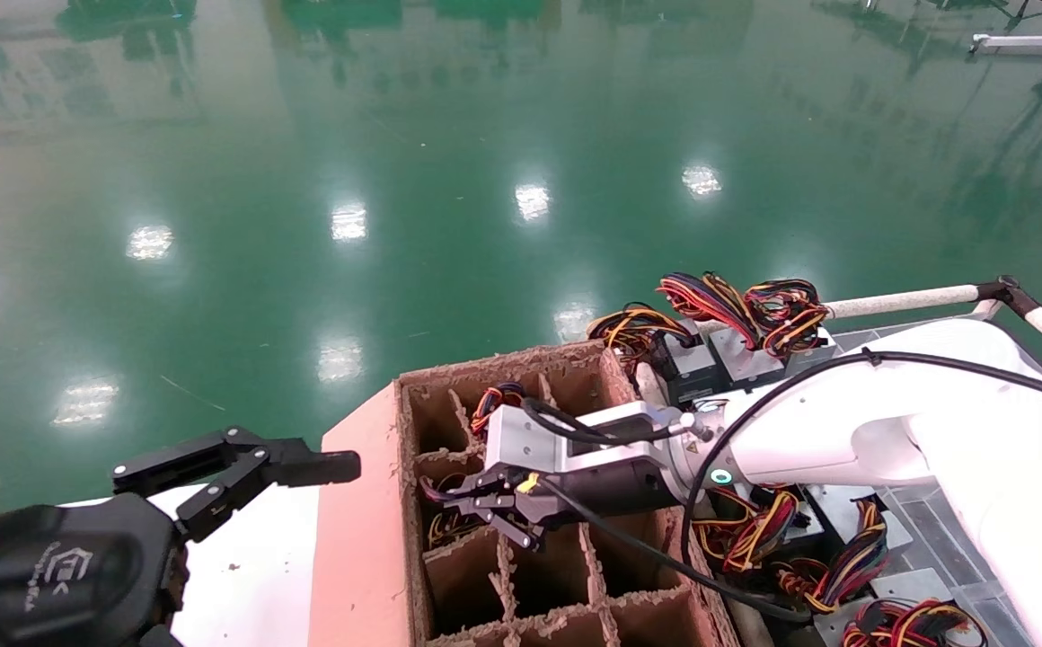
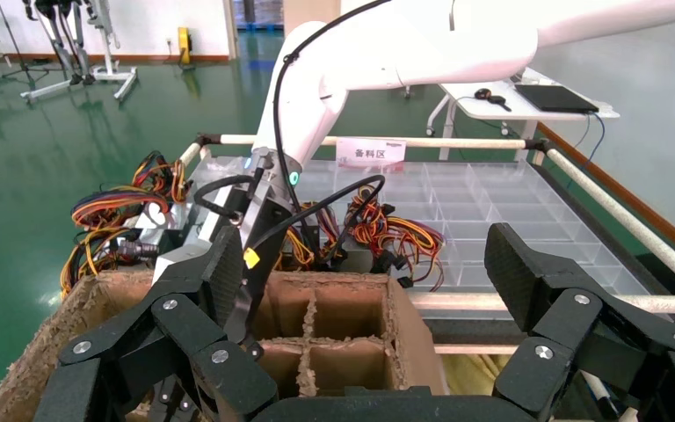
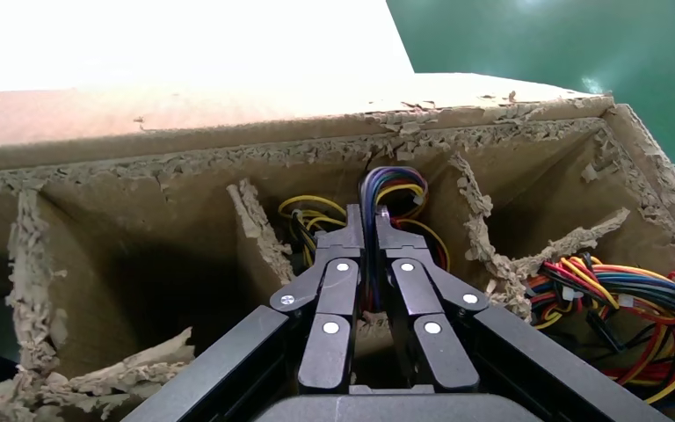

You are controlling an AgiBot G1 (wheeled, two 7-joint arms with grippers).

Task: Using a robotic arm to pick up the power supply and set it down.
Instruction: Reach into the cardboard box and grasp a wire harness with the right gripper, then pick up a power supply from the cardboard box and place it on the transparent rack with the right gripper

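Observation:
The white right arm (image 1: 844,431) reaches over a divided cardboard box (image 1: 413,395). Its black gripper (image 1: 463,499) is down at a cell on the box's left side, shut on a loop of red, blue and yellow wires (image 3: 393,186) that belongs to a power supply. In the right wrist view the gripper (image 3: 368,215) has its jaws pressed together with those wires between them. The metal body of that power supply is hidden down in the cell. My left gripper (image 1: 242,467) hangs open at the lower left, off the box, with nothing between its fingers (image 2: 514,264).
Several more silver power supplies (image 1: 737,355) with wire bundles lie on a railed clear tray (image 2: 492,202) to the right of the box. Another wire bundle (image 3: 633,299) fills a neighbouring cell. Torn cardboard dividers (image 3: 259,233) stand between cells. Green floor lies beyond.

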